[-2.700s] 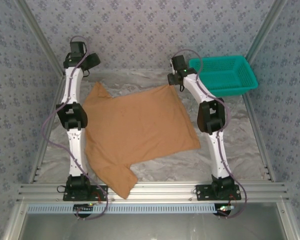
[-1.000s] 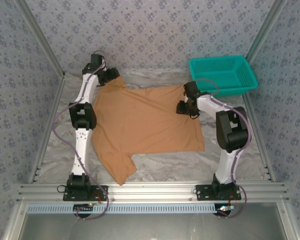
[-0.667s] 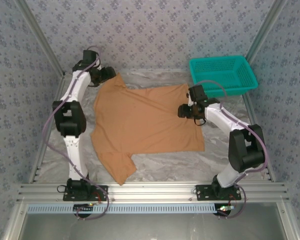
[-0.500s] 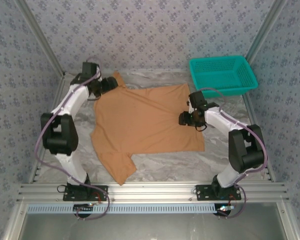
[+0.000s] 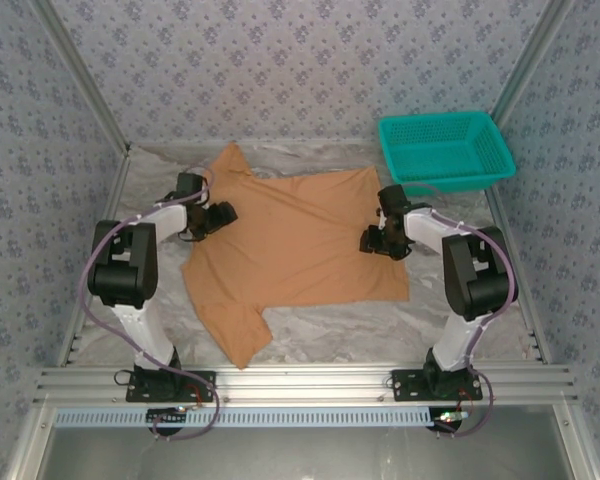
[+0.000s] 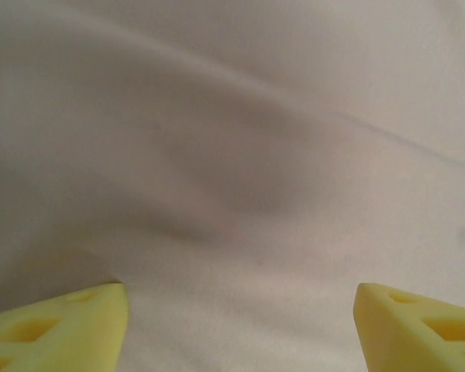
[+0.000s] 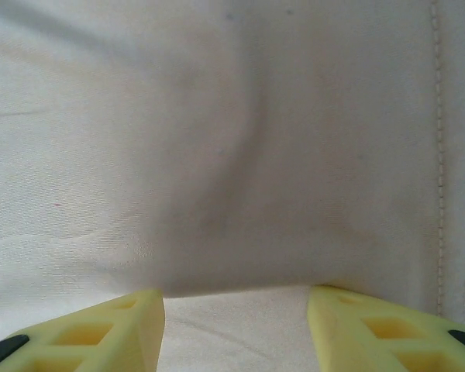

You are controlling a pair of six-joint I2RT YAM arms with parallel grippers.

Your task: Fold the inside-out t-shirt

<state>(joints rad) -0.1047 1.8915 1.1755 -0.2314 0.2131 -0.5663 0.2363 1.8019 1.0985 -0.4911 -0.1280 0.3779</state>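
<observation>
Left claw (image 5: 220, 214): I see it low over the shirt's (image 5: 295, 235) left edge, just near of the far sleeve. Its yellow fingers (image 6: 54, 325) stand wide apart, with cloth lying between them.
Shirt: orange-tan, spread flat in the middle of the bench (image 5: 330, 335). One sleeve points far-left, the other near-left, and the hem is on the right.
Right claw (image 5: 368, 241): down at the shirt's right edge, fingers (image 7: 101, 329) apart over a soft fold. From here I make out no pinch. A stitched seam runs past its right finger.
Basket (image 5: 445, 150): teal, in the far right corner, close to the shirt's far-right corner.
</observation>
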